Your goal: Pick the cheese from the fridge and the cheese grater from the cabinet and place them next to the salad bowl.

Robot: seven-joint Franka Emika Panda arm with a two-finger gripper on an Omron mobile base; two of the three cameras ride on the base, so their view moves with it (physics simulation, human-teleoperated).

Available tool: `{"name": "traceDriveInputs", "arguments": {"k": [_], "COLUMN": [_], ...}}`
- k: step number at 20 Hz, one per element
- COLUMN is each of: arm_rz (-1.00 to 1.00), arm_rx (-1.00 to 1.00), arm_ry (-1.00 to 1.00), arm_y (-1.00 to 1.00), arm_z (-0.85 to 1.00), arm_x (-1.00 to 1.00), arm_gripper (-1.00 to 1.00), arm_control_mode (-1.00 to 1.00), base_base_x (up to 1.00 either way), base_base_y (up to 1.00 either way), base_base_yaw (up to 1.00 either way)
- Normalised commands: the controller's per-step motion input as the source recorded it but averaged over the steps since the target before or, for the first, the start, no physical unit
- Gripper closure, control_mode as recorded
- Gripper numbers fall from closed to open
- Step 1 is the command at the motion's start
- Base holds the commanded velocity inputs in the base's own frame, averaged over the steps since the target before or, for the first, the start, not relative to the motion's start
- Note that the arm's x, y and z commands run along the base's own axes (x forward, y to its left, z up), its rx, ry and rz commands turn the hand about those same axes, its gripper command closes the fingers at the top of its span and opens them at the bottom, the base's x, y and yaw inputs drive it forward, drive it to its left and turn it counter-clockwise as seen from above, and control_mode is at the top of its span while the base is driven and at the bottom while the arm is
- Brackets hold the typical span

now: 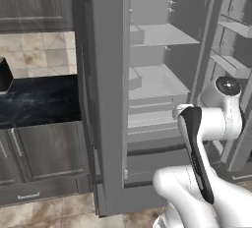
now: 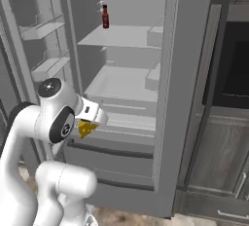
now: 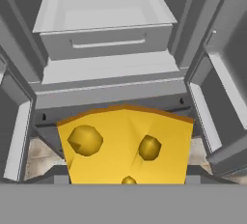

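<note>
Cheese: the cheese (image 3: 126,146) was in the tool (image 2: 87,128), a yellow wedge with holes, hanging just below the white hand in front of the open fridge (image 1: 106,94).
Tool: it was closed partway on the cheese; in the hand view the finger tips showed on both sides of the wedge, and I judged the grip from the right base view, where the cheese sat right under the hand.
Fridge: both doors stood open; the shelves were bare except for a small red bottle (image 2: 105,16) on the upper one, and a drawer (image 3: 106,42) lay beyond the cheese.
Done: the cheese was picked, as it seemed.
Left: to carry the cheese to the bowl, then to fetch the grater from the cabinet and put it there too.
Counter: a dark counter (image 1: 39,101) was left of the fridge.
</note>
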Motion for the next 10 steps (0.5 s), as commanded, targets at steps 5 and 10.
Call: {"name": "traceDriveInputs", "arguments": {"k": [5, 10], "arm_rz": [0.0, 0.0], "arm_rx": [0.0, 0.0], "arm_ry": [0.0, 0.0], "arm_y": [0.0, 0.0], "arm_z": [0.0, 0.0], "arm_x": [0.0, 0.0], "arm_gripper": [1.0, 1.0], "arm_control_mode": [1.0, 1.0], "base_base_x": [-0.6, -0.63], "base_base_y": [0.14, 0.13], "base_base_yaw": [0.0, 0.0]}}
